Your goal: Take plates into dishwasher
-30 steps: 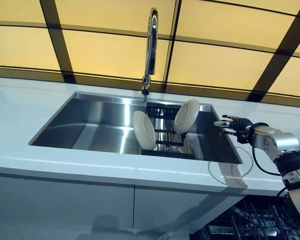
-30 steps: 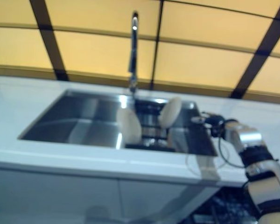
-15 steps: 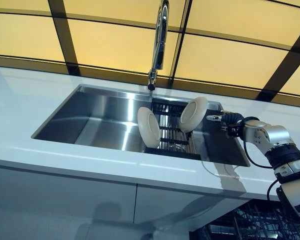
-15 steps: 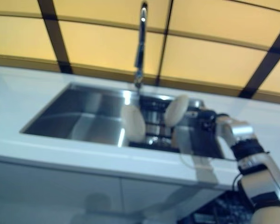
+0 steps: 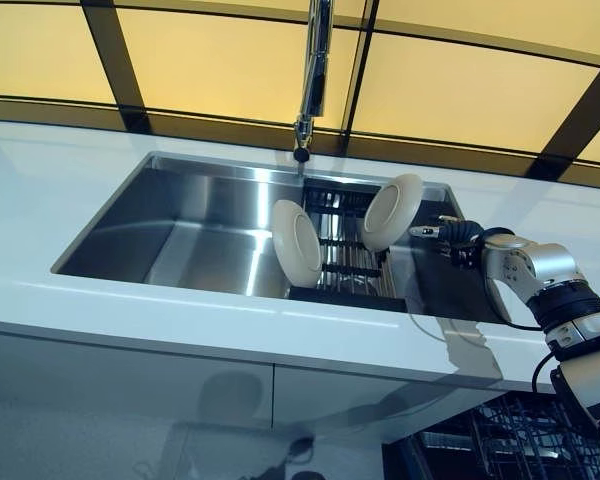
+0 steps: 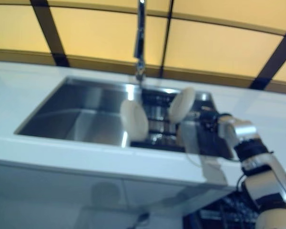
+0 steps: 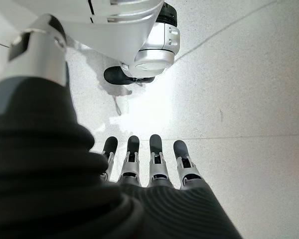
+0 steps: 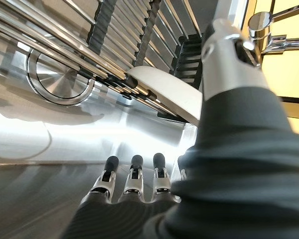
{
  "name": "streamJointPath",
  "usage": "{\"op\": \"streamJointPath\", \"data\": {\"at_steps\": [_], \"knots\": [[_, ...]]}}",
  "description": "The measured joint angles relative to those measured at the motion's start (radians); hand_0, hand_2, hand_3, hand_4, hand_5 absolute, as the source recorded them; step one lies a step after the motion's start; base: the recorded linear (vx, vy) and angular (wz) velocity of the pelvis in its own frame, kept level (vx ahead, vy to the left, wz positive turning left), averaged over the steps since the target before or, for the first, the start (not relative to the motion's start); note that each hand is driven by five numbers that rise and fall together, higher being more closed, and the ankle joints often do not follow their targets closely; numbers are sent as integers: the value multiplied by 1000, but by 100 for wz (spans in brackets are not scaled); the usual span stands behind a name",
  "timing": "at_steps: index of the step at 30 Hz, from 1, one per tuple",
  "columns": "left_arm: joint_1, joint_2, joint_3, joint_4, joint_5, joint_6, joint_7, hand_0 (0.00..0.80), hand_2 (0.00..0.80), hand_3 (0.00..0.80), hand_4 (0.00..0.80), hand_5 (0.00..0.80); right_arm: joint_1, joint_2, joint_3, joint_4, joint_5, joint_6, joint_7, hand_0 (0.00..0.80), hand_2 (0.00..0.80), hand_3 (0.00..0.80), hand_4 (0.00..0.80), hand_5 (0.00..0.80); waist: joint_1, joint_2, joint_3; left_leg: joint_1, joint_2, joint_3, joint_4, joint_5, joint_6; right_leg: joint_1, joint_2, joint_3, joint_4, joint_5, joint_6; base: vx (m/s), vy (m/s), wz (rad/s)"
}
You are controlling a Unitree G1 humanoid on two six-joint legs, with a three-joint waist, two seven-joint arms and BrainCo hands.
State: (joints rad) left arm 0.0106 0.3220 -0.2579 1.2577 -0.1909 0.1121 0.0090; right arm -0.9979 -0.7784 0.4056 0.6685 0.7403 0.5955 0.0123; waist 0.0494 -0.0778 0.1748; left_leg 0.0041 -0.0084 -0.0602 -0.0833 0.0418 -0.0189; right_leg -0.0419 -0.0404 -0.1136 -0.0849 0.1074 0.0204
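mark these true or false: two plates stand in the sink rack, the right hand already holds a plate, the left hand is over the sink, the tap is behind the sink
1. Two plates stand in the rack: true. One plate and another plate stand on edge in the rack in the sink.
2. The right hand holds a plate: false. The right hand is open beside the right-side plate.
3. The left hand is over the sink: false. The left hand hangs open above the floor.
4. The tap is behind the sink: true. The tap rises at its back edge.
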Motion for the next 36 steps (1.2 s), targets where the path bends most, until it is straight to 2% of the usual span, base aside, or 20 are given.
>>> {"op": "streamJointPath", "data": {"at_steps": [25, 36], "knots": [[-11, -1, 0, 0, 0, -10, 13, 0, 0, 0, 0, 0, -61, 19, 8, 0, 10, 1, -15, 0, 0, 0, 0, 0, 22, -3, 8, 1, 0, -1, 0, 0, 0, 2, 0, -2, 0, 0, 0, 0, 0, 0], [-11, -1, 0, 0, -1, -14, 13, 0, 0, 0, 0, 0, -61, 21, 38, 5, 10, 22, -18, 0, 0, 0, 0, 0, 23, -9, 18, 1, 0, -4, 0, 0, 0, 4, -1, -4, 0, 0, 0, 0, 0, 0]]}}
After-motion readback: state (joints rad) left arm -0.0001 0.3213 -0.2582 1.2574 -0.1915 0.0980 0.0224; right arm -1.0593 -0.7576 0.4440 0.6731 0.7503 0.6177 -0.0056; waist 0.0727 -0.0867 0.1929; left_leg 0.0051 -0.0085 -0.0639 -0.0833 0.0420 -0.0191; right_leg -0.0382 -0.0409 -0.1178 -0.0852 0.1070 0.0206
